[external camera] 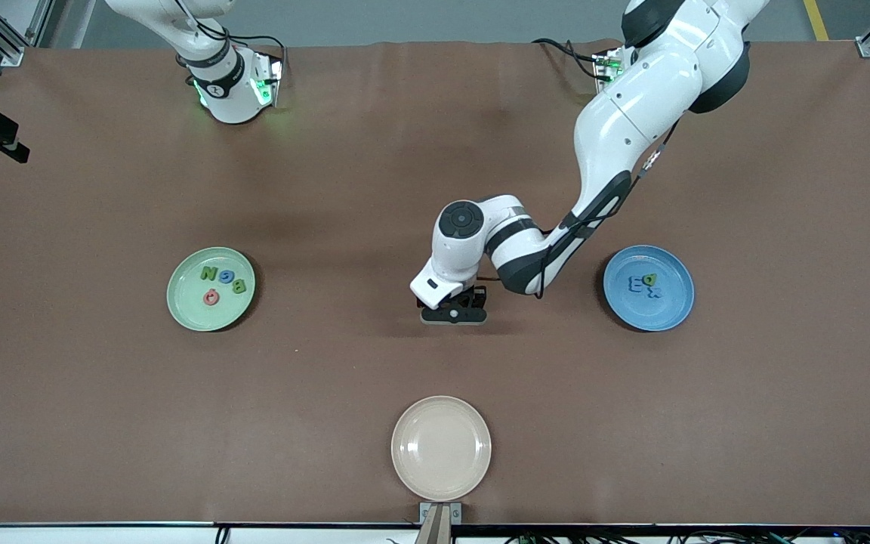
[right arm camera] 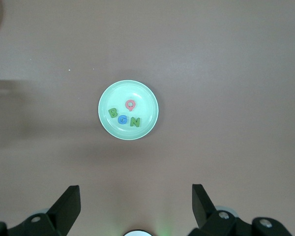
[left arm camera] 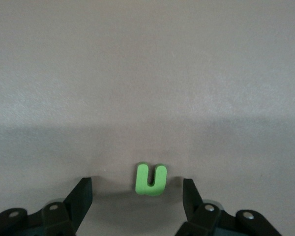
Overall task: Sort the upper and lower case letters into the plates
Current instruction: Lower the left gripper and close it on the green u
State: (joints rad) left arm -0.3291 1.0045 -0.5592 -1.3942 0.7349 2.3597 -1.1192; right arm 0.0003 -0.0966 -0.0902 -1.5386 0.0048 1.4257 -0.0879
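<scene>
Nearest to the front camera lies the cream plate (external camera: 441, 448), with nothing on it; it is not part of the sorting.

Farther from the camera, in the middle of the table (external camera: 87, 423), the left claw (external camera: 453, 310) is low over the green u (left arm camera: 151, 179). Its fingers (left arm camera: 81, 196) stand apart, one on each side of the letter, and they do not touch it yet. I think this is the approach for a grasp, because the u sits just in the gap. The u is small, thick and bright green, and it lies flat on the table, alone.

At about the same depth are the two sorting plates. The green plate (external camera: 211, 289), toward the right arm's end, holds B, G, N and the pink Q, all capitals, close together. The blue plate (external camera: 648, 288), toward the left arm's end, holds a green p (external camera: 649, 279) and blue letters, one of them an x; the other blue one looks like an E, which would be in the wrong place. The u probably belongs here.

The right claw (right arm camera: 135, 206) waits high over the green plate, with its fingers wide open and empty.
</scene>
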